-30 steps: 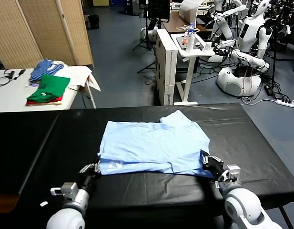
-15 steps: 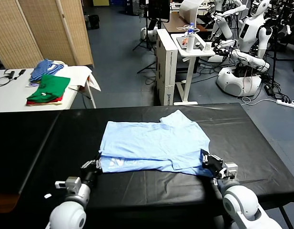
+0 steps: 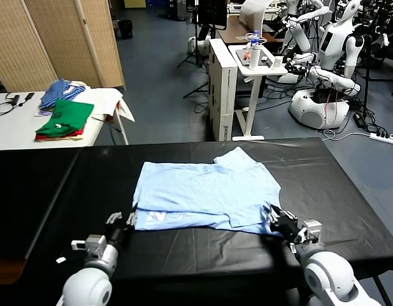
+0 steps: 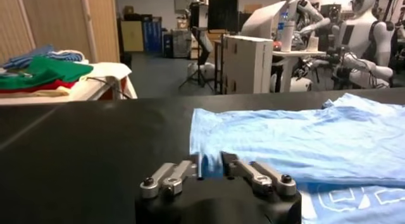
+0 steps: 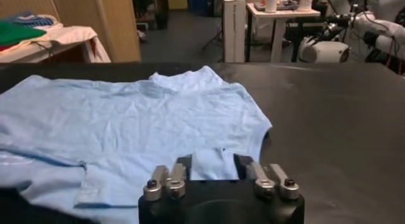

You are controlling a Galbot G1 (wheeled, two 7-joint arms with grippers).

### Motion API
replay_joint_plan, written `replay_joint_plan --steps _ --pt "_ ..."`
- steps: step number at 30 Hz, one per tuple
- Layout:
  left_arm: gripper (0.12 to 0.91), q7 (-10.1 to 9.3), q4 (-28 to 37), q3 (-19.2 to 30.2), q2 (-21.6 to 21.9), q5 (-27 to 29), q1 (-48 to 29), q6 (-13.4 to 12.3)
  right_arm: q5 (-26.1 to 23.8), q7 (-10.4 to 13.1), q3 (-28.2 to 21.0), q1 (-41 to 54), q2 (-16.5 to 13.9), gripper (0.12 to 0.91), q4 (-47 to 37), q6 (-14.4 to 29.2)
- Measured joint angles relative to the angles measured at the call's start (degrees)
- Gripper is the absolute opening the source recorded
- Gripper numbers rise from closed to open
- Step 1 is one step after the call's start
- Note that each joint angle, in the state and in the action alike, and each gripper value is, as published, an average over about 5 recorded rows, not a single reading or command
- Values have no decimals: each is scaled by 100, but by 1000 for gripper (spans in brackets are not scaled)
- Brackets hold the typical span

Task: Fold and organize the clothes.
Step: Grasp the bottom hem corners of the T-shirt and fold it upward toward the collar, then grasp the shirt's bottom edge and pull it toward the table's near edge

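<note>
Lying: the T-shirt is spread on the black table, folded once, its near hem doubled over and the white logo showing on the near left strip.
Shirt edges: the near left corner sits just in front of the left gripper; the near right edge and sleeve sit just in front of the right gripper.
Left claw: jaws spread apart, nothing between them; the blue hem lies free just beyond the tips.
Right claw: jaws likewise apart and empty, with a flap of blue cloth visible past the gap, not pinched.
Step in hand: letting go after a fold, by my reading; both corners look laid down.
Doing it well: draw both grippers straight back and slightly up together, so no finger drags the thin cotton and undoes the crease.
Watch for: the soft hem catching on a fingertip, and the far right sleeve, which sticks out past the neat rectangle.
Next fold: probably wants that sleeve tucked first.
Beyond: green and red garments and a striped bundle lie on the white side table, well apart.
</note>
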Motion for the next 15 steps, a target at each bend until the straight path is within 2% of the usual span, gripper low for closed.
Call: replay_joint_plan --steps 11,15 --pt "907 8 -82 18 -49 -45 436 31 -37 -47 157 -460 7 903 111 38" --pt "907 16 -82 22 -51 -27 496 31 -43 -45 158 -480 21 833 90 45"
